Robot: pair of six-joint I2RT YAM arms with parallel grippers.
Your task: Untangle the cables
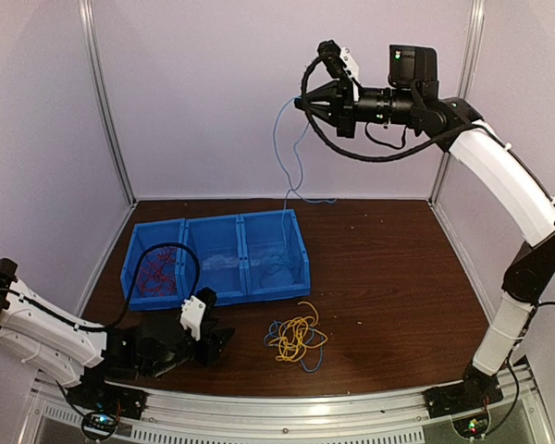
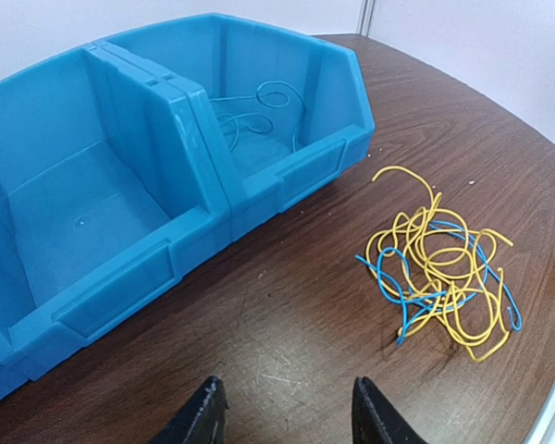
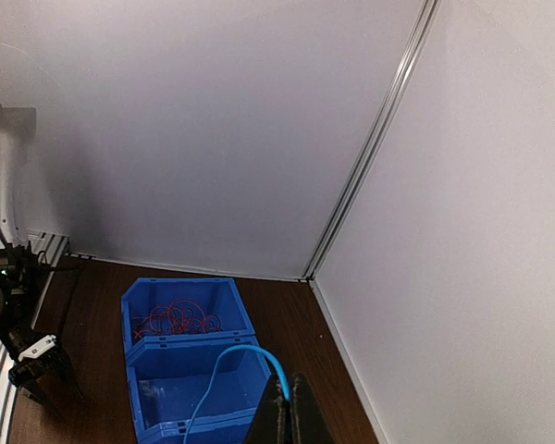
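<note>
Pale walls [image 1: 213, 92] enclose a dark wooden table [image 1: 388, 277]; right claw [image 1: 301, 100] pinches a blue cable [image 3: 245, 350], left claw [image 2: 287, 412] half-open, empty.

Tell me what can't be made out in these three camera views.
- Lower end of the light blue cable: in the top view it is too faint to follow inside the right blue bin; the right wrist view cuts it off at the bottom edge.
- The red cables: beyond the left wrist view's left edge.
- Strand count in the yellow-and-blue tangle: overlapping loops hide it.

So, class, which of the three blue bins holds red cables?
The leftmost bin, with red cables. The middle bin looks empty; the right bin holds light blue cable.
</note>
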